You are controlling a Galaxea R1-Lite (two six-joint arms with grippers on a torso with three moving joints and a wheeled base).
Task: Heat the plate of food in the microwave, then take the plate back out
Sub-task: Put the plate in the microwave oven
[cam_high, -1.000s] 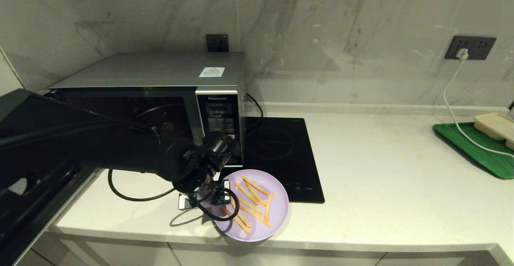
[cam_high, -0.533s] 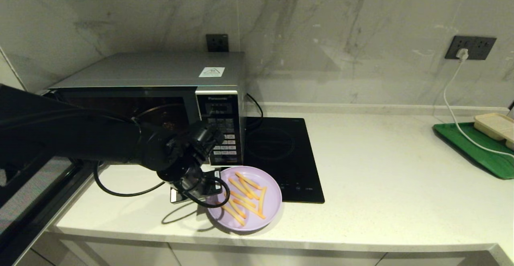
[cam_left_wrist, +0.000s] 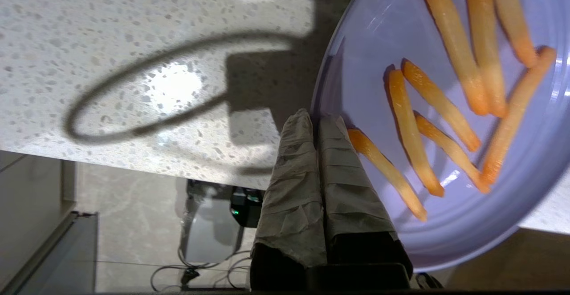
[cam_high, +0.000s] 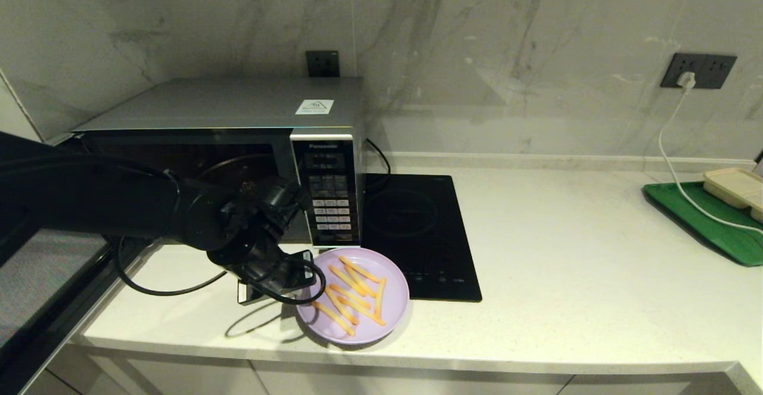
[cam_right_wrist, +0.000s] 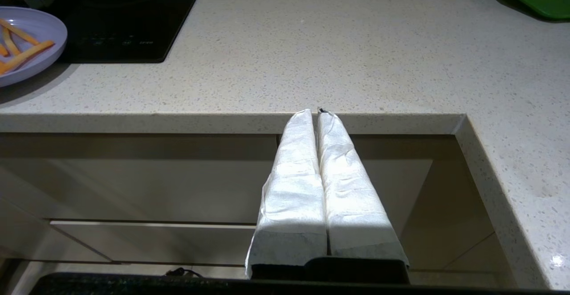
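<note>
The lilac plate carries several orange-yellow fries and hovers just over the counter's front edge, below the microwave's keypad. My left gripper is shut on the plate's left rim; in the left wrist view the taped fingers pinch the rim of the plate at the left gripper. The silver microwave stands open, its dark cavity showing. My right gripper hangs shut and empty below the counter edge, out of the head view; the plate is far to its side.
The open microwave door juts out at the lower left. A black induction cooktop lies right of the microwave. At the far right a green tray holds a beige tray, with a white cable running to it.
The left arm has drawn back to the left, carrying the plate leftward along the counter front, from beside the cooktop to below the keypad. The right gripper has not visibly moved.
</note>
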